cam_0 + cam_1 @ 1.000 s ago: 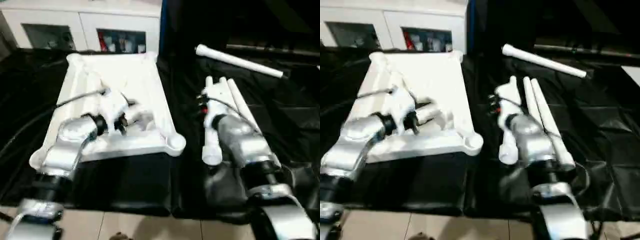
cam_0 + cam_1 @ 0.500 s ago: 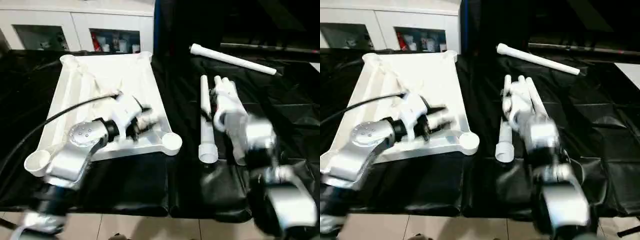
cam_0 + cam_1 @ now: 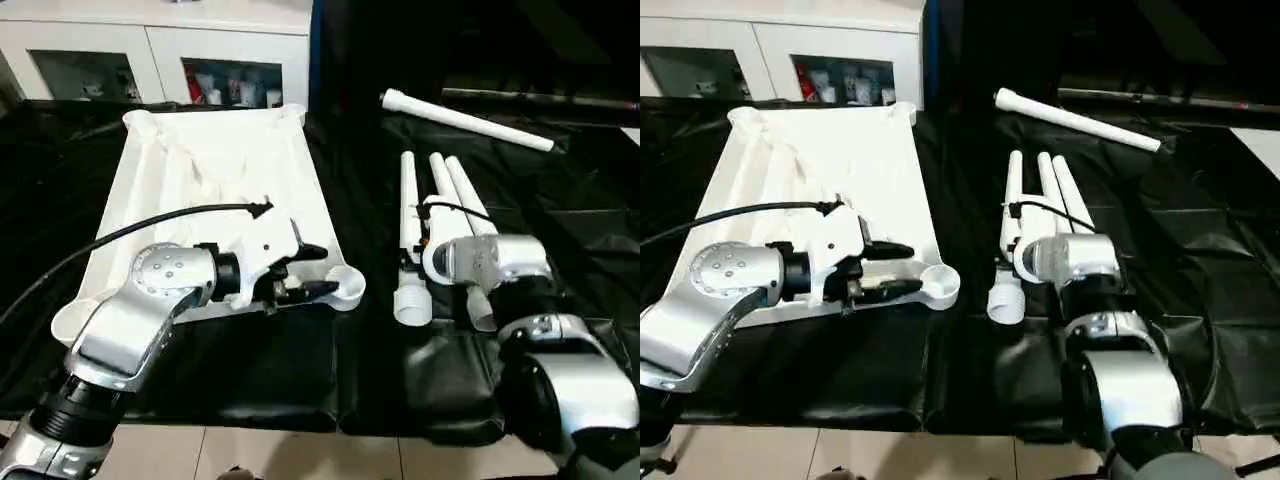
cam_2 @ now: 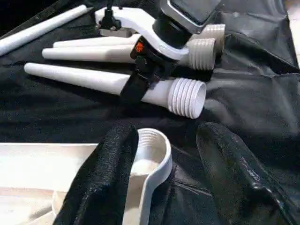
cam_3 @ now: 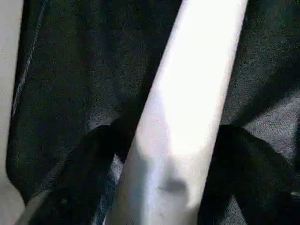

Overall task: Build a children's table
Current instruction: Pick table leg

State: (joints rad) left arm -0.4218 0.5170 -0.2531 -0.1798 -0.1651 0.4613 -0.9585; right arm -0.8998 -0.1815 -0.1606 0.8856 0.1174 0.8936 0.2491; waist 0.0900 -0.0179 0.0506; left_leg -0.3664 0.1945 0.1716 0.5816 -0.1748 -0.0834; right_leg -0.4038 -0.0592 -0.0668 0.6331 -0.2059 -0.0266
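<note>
One black sheet [image 3: 250,370] beneath white tabletop [image 3: 160,50].

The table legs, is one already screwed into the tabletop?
No: the tabletop has no leg in it, three legs lie side by side on the black sheet and a fourth lies apart.

no text, label, brand, number or sign can be read on anything in these views.
</note>
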